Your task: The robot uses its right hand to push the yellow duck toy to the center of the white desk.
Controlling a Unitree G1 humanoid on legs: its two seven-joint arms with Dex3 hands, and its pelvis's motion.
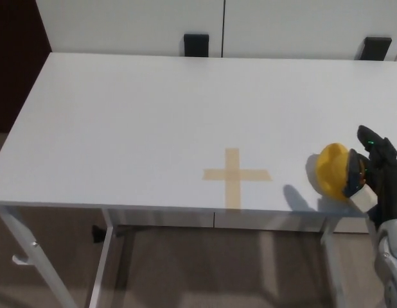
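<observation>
Right hand (377, 168): I am seeing it coming in at the 4 o'clock edge of the view, black, pressing against the right side of the duck; fingers are lying spread along the toy and clasping nothing.
Yellow duck toy (332, 170): I am watching it sitting on the desk near the front edge, at about 3 o'clock from the tape cross, apart from it.
Tape cross (236, 174): I am noting it lying flat, tan, near the front edge.
White desk (153, 115): I am viewing its top stretching away towards 12 o'clock.
Black chair backs (197, 45): I am spotting two showing beyond the far edge.
</observation>
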